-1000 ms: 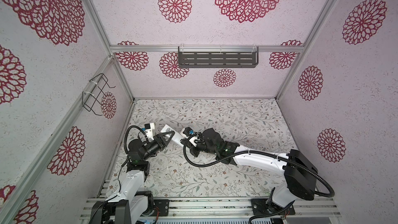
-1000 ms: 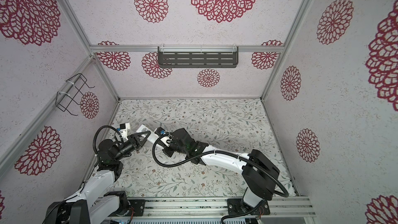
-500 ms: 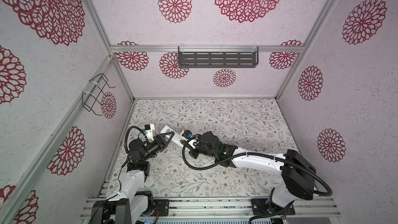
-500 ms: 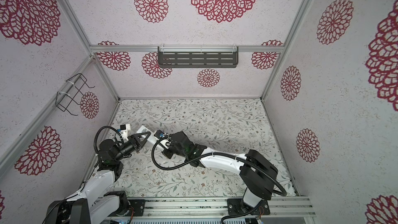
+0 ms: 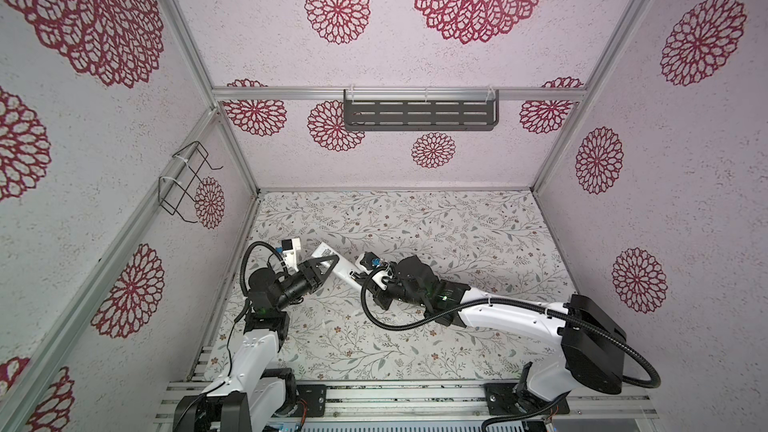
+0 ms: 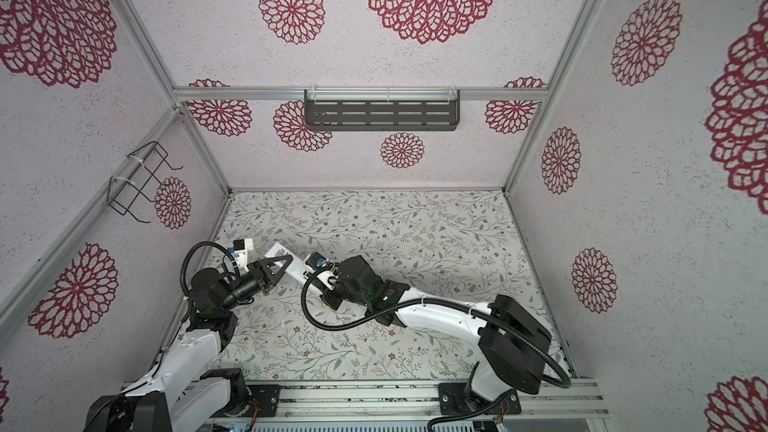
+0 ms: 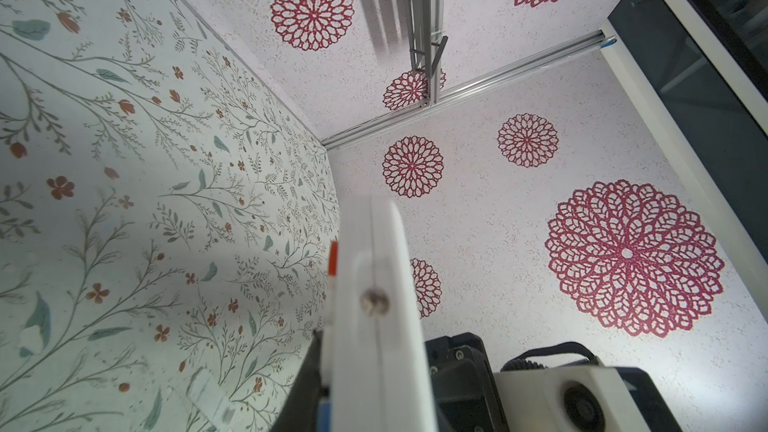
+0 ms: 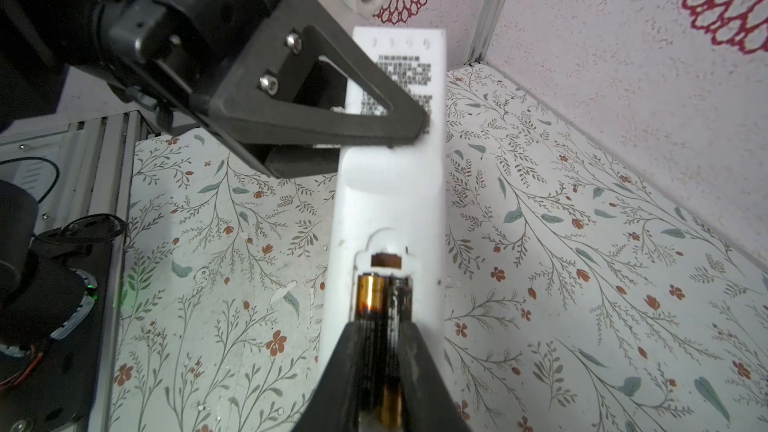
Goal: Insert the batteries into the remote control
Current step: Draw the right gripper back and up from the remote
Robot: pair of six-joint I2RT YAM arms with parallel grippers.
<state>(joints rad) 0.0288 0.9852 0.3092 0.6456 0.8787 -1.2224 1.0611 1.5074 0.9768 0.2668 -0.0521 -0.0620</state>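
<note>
My left gripper (image 5: 331, 263) is shut on the remote control (image 5: 345, 273), holding the long white bar off the table with its printed back up. In the left wrist view the remote control (image 7: 374, 326) shows edge-on between the jaws. The right gripper (image 8: 384, 326) rests its tips on the recessed bay. One of the batteries (image 8: 370, 297) lies in the bay, copper end showing. A copper end of another of the batteries (image 8: 392, 405) shows in the narrow gap between the right fingers (image 8: 353, 367). Whether they pinch it is hidden. Both top views show the right gripper (image 6: 328, 284) at the remote's near end.
The floral table (image 5: 457, 243) is walled on three sides. A dark slotted shelf (image 5: 419, 112) hangs on the back wall and a wire rack (image 5: 185, 184) on the left wall. A black cable (image 5: 395, 322) loops below the right wrist. An aluminium rail (image 5: 374, 392) runs along the front.
The right gripper has crept slightly toward the front edge along the remote. The left gripper and the remote have stayed where they were.
</note>
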